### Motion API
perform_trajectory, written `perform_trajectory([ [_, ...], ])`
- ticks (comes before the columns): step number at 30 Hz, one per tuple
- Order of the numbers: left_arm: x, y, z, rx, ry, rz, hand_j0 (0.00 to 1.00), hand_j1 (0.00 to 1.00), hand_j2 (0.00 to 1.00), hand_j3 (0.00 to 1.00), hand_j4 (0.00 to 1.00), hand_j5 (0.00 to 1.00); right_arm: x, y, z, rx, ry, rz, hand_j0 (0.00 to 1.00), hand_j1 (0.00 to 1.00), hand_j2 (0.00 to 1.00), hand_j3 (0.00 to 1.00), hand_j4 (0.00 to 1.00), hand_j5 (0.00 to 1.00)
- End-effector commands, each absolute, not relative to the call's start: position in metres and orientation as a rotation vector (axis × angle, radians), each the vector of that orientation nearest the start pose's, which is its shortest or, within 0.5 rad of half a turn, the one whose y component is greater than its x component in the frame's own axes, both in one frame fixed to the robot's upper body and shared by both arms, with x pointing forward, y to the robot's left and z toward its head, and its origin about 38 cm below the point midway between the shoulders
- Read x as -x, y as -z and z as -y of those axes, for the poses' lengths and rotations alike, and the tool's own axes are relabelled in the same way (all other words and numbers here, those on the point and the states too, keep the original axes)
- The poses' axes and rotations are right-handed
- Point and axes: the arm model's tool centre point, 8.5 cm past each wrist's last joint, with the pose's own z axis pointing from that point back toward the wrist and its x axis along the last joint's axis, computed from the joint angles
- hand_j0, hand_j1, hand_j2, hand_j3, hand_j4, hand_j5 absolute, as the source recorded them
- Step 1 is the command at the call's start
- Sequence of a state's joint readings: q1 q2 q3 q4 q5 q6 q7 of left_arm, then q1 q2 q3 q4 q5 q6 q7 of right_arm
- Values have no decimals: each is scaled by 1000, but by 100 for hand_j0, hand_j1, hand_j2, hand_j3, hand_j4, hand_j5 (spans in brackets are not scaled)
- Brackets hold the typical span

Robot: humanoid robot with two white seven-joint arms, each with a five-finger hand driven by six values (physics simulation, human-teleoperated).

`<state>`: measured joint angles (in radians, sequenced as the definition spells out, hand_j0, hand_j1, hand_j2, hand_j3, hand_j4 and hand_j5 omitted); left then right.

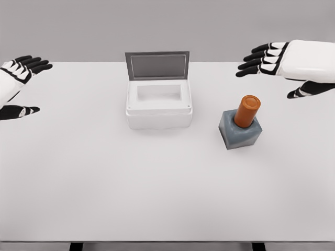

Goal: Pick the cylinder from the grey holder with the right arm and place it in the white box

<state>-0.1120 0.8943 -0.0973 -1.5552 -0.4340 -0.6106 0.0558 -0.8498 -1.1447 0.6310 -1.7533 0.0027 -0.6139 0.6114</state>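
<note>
An orange cylinder (247,111) stands upright in a grey holder (239,134) on the right half of the white table. A white box (158,104) with its grey lid raised at the back sits near the table's middle, left of the holder; its inside shows nothing. My right hand (267,65) hovers above and behind the cylinder, apart from it, fingers spread and pointing left, thumb lower. At the far left edge my left hand (23,78) hangs with fingers spread and holds nothing.
The white table (157,183) spans the whole view, with its front edge near the bottom. A grey wall lies behind it.
</note>
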Motion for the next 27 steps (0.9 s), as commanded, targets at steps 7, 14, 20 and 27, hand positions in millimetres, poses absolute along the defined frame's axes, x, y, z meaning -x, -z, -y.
perform_trajectory([
  [7,-365,-229,-401,-774,1478,1847,100,100,100,100,100,100,-370,-395,340,-701,2849,-1979,100,100,100,100,100,100],
  [14,-364,-228,-398,-766,1483,1852,100,100,100,100,100,100,-384,-345,308,-466,2927,-2000,100,100,100,100,100,100],
  [20,-363,-228,-396,-761,1488,1857,100,100,100,100,100,100,-402,-314,315,-497,3042,-1913,100,100,100,100,100,100],
  [27,-364,-229,-395,-763,1490,1858,100,100,100,100,100,100,-406,-299,303,-407,3044,-1910,100,100,100,100,100,100],
])
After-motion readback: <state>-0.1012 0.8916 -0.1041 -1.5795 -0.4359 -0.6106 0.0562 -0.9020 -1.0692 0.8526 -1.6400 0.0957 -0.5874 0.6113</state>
